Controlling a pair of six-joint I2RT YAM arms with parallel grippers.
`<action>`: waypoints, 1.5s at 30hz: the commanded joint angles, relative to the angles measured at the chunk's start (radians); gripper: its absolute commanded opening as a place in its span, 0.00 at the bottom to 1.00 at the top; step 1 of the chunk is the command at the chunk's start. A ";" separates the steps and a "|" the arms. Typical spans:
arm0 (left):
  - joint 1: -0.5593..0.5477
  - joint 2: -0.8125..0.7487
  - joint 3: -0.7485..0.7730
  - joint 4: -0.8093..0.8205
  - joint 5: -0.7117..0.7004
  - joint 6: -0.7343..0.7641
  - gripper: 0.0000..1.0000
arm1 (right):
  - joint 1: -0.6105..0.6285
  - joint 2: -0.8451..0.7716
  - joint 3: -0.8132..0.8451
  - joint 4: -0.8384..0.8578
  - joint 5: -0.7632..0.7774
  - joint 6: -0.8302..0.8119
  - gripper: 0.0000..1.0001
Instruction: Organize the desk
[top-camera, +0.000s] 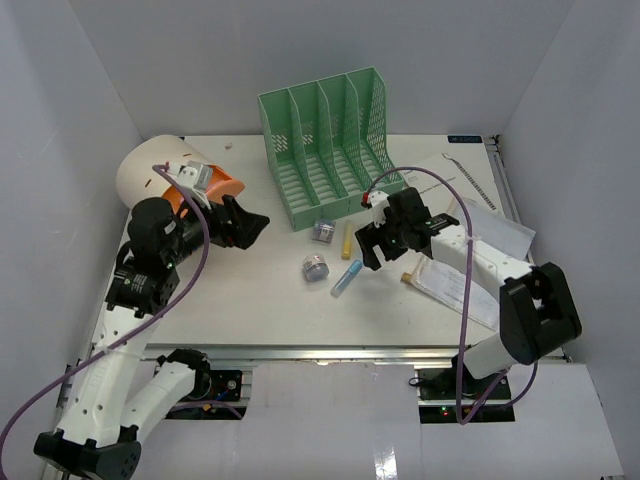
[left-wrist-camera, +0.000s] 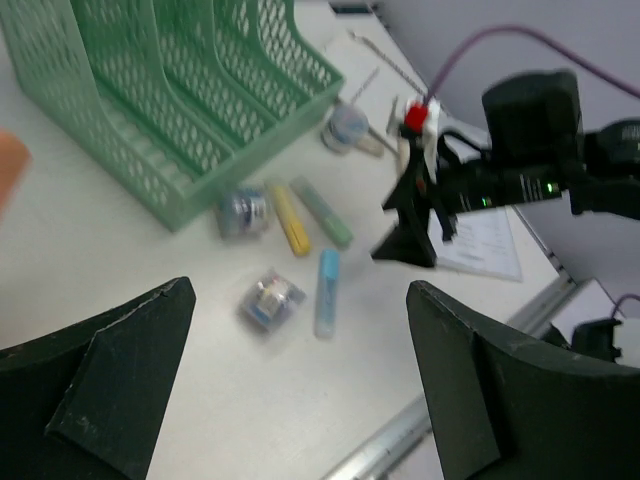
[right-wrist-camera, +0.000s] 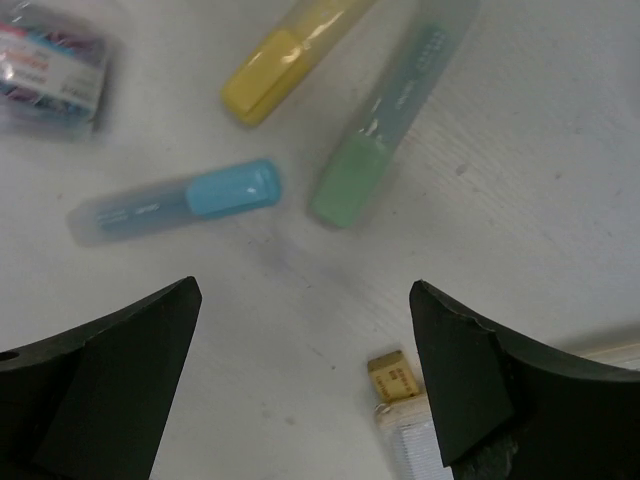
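Left tool (top-camera: 255, 230) and right tool (top-camera: 382, 252) both spread wide, gripping nothing, poised above the white counter (top-camera: 250, 300) lying beneath them, left arm (top-camera: 140, 280) raised and angled inward, right arm (top-camera: 480, 265) bent low over the highlighters (top-camera: 347, 277), counter's long axis running left to right, rail edge (top-camera: 330, 350) at the near side.

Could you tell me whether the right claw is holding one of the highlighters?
No, the right claw is open and empty; the blue highlighter, green highlighter and yellow highlighter lie loose on the desk.
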 joint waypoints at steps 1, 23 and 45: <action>-0.001 -0.099 -0.185 -0.020 0.096 -0.162 0.98 | -0.001 0.092 0.078 0.116 0.184 0.127 0.88; -0.001 -0.282 -0.478 0.055 0.002 -0.501 0.97 | -0.009 0.391 0.196 0.147 0.180 0.136 0.37; -0.444 0.462 -0.430 0.963 -0.267 -0.866 0.79 | -0.034 -0.109 0.027 0.119 -0.330 -0.025 0.08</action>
